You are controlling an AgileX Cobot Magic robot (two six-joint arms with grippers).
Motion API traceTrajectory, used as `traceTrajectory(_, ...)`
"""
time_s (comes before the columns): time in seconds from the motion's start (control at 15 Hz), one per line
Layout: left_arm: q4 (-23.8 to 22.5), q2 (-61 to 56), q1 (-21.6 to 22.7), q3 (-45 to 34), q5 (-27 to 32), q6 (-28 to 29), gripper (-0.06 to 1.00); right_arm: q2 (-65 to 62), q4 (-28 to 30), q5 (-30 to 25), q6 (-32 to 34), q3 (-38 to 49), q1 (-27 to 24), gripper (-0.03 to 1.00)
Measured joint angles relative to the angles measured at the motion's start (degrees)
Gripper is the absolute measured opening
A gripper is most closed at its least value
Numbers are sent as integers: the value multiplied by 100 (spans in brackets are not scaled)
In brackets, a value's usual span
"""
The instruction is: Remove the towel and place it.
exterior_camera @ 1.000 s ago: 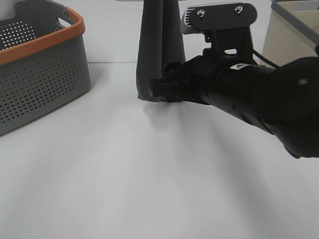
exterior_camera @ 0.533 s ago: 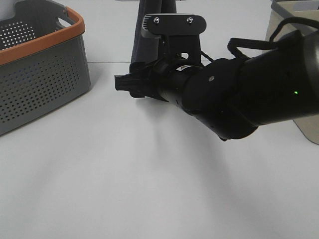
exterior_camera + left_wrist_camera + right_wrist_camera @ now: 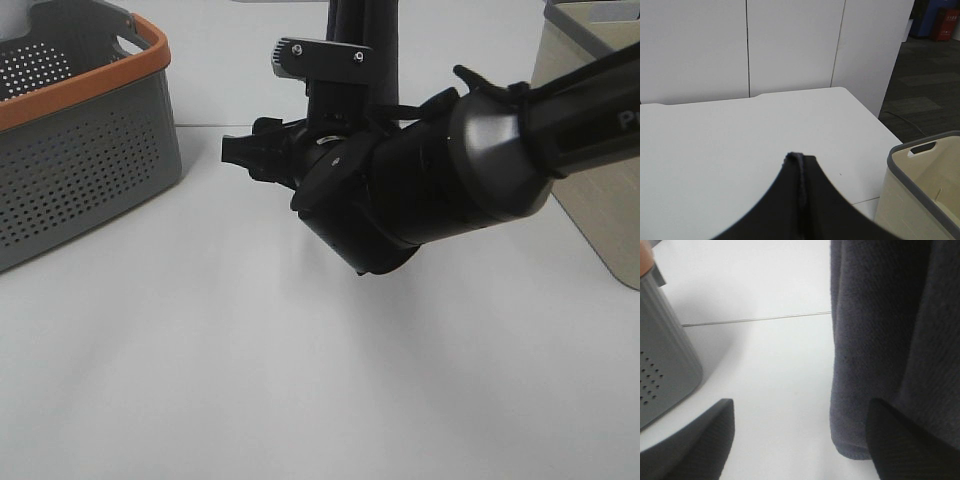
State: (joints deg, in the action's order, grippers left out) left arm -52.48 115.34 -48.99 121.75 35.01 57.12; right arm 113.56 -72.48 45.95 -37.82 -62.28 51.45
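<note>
Two right fingers [image 3: 690, 440] stand spread and released, grasping nothing. The towel [image 3: 880, 340] hangs upright beside them over the white counter [image 3: 765, 365]. It hangs from the left fingers, which are closed on it.

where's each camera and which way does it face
Exterior high: mounted high, looking down on the white table; black right arm and open right gripper show.
Left wrist: on the left arm, looking across the table to white wall panels over the dark purplish-grey terry towel; closed gripper fingers visible.
Right wrist: on the right arm, facing the towel; black fingers spread.
Shared: both wrist views show the towel; exterior and right wrist, the grey perforated basket.
</note>
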Motion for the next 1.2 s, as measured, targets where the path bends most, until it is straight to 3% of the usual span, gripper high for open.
traceTrajectory(0.2,-126,6,0,0,-11,0,0,178,-722,504,-229,-23,0,72)
traceTrajectory(0.33,-195,6,0,0,-11,0,0,178,-1295,751,-985,-23,0,72)
traceTrajectory(0.67,-401,11,0,0,-11,0,0,-63,-1994,533,-2189,-34,0,71)
traceTrajectory(0.8,-430,11,0,0,-11,0,0,-264,-2045,636,-2406,-34,0,68)
traceTrajectory(1.0,-430,11,0,0,-11,0,0,-281,-1702,647,-2229,-34,0,68)
traceTrajectory(1.2,-430,11,0,0,-11,0,0,-115,-1180,682,-1478,-34,-86,67)
